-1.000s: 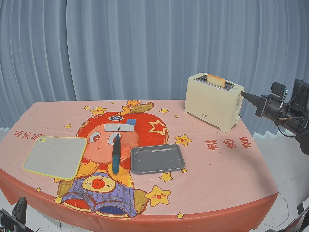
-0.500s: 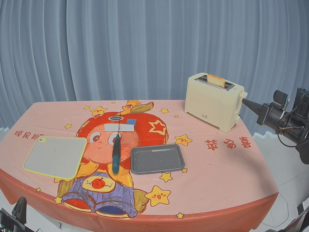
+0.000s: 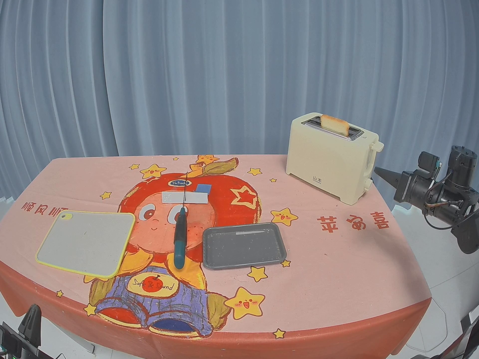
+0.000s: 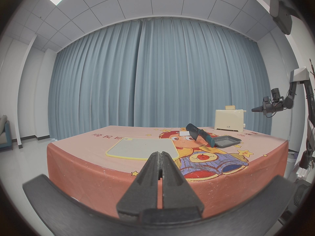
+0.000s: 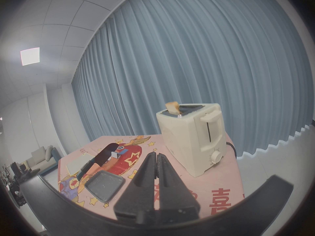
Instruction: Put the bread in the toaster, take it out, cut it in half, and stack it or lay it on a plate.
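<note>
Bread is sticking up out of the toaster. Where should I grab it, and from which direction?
Grip the bread by its exposed top edge, coming straight down, closing across its flat faces. It stands upright in the toaster slot, so only that edge is free. The right tool, shut beside the toaster, looks nearest.

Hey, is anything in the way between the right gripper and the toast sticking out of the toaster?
Nothing separate does. The right gripper hangs off the lever end of the cream toaster, apart from it; the browned bread slice sticks out of its top slot, uncovered.
</note>
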{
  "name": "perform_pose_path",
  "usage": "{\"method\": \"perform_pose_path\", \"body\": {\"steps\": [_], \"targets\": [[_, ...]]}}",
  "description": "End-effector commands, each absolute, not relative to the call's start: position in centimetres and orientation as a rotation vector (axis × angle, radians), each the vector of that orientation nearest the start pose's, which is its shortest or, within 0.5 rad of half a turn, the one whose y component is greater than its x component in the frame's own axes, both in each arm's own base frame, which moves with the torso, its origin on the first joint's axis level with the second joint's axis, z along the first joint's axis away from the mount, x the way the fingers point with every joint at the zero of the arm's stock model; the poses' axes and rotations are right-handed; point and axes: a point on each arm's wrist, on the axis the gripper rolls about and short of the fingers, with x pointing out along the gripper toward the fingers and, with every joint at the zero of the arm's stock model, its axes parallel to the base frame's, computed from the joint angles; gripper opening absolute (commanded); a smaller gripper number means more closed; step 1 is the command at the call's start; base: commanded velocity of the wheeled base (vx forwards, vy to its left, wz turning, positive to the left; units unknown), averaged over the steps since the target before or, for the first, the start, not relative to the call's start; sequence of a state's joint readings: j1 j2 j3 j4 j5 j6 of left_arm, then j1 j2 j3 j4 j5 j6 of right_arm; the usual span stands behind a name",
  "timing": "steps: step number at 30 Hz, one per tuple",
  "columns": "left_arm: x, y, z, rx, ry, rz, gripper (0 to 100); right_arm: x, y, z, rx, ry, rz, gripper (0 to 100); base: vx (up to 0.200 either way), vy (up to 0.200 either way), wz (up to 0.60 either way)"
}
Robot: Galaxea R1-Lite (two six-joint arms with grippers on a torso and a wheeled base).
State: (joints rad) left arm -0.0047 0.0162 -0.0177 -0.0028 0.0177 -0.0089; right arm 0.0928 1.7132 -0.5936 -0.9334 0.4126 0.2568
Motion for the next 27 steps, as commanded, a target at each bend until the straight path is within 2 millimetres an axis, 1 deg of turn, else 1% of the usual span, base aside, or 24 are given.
{"method": "perform_pose_path", "body": {"steps": [1,6,9,27], "targets": [[-2.2,0.1,7.6,-0.009,0.012,0.014,0,28.8,3.5,14.0,0.279,0.295,0.468,0,0.0,0.0,0.0],[-2.2,0.1,7.6,-0.009,0.012,0.014,0,28.8,3.3,13.0,0.263,0.328,0.462,0,0.0,0.0,0.0],[-2.2,0.1,7.6,-0.009,0.012,0.014,0,28.8,3.4,12.7,0.262,0.338,0.462,0,0.0,0.0,0.0],[-2.2,0.1,7.6,-0.009,0.012,0.014,0,30.3,2.6,10.1,0.276,0.407,0.419,0,0.0,0.0,0.0]]}}
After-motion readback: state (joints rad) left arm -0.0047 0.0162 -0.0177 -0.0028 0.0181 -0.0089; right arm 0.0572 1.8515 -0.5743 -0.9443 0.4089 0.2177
